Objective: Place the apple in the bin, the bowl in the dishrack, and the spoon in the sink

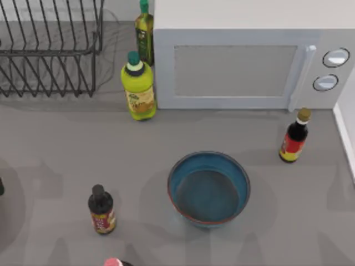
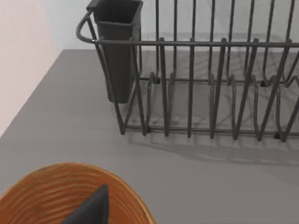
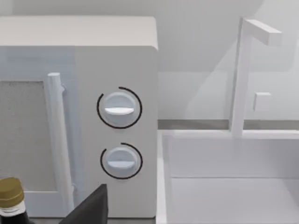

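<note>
On the grey bench point(image 1: 55, 138) the bowl point(image 1: 208, 188) sits upright a little right of centre toward the near edge, blue-teal with a thin reddish-brown rim; we see nothing inside it but its own bare bottom. The dishrack point(image 1: 50, 47) stands at the far left corner — dark wire with upright slots; from our left wrist view its slots hold nothing, and a dark cutlery cup point(image 2: 117, 46) hangs at one end of the rack point(image 2: 210, 84), its inside hidden from us. Near our left wrist lies the rim of a woven orange-brown basket point(image 2: 60, 191); a dark fingertip of our left pincer point(image 2: 91, 210) points over it, and what the basket holds we cannot tell. A white microwave point(image 1: 244, 55) takes up the far middle and right, its door closed; two dials point(image 3: 119, 109) show beside the handle. To its right is the white sink point(image 3: 233, 177) with a squared tap point(image 3: 245, 70); the part of the basin we see holds nothing. A yellow-green bottle point(image 1: 138, 86) and a darker green bottle point(image 1: 145, 36) stand between rack and microwave; a dark red-labelled bottle point(image 1: 294, 137) stands right of the bowl, another point(image 1: 101, 210) left of it. A dark fingertip of our right pincer point(image 3: 91, 207) faces the microwave; for either pincer, apart or together, we cannot tell.
</note>
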### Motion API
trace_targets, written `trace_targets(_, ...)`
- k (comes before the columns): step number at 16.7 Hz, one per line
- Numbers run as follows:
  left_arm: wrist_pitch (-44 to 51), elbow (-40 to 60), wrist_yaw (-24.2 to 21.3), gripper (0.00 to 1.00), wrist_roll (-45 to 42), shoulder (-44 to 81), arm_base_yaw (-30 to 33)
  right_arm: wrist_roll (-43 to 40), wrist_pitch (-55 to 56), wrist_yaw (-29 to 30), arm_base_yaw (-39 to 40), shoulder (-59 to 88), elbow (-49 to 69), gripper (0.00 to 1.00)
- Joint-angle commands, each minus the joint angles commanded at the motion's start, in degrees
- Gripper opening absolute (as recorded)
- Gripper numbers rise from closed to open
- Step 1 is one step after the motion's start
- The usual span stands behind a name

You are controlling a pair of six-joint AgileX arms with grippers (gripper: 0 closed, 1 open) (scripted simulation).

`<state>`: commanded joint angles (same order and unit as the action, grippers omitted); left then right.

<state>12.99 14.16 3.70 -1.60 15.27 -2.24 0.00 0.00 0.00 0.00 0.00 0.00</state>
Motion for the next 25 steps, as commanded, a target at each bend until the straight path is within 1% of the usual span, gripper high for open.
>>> trace_targets(3, -8.3, -9.3, -2.4, 1.00, 1.1, -10.2, 1.4, 0.0, 0.0, 0.0, 0.0, 0.0, 0.0, 1.00)
trace_targets(6, -12.6, -13.8, -3.6, 1.00, 1.6, -14.9, 2.2, 0.0, 0.0, 0.0, 0.0, 0.0, 0.0, 1.00)
trace_targets(12, -12.9, -14.0, -3.6, 1.00, 1.6, -15.0, 2.0, 0.0, 0.0, 0.0, 0.0, 0.0, 0.0, 1.00)
trace_targets(14, -11.9, -12.5, -3.7, 1.00, 2.1, -13.4, 2.7, 0.0, 0.0, 0.0, 0.0, 0.0, 0.0, 1.00)
trace_targets(16, -9.6, -8.7, -3.8, 1.00, 3.5, -9.6, 4.2, 0.0, 0.0, 0.0, 0.0, 0.0, 0.0, 1.00)
trace_targets(19, -3.5, 0.7, -4.0, 1.00, 6.9, 0.1, 8.1, 0.0, 0.0, 0.0, 0.0, 0.0, 0.0, 1.00)
trace_targets(22, 4.7, 13.5, -4.1, 1.00, 11.7, 13.2, 13.4, 0.0, 0.0, 0.0, 0.0, 0.0, 0.0, 1.00)
trace_targets(25, 14.6, 28.9, -4.3, 1.00, 17.5, 28.8, 19.7, 0.0, 0.0, 0.0, 0.0, 0.0, 0.0, 1.00)
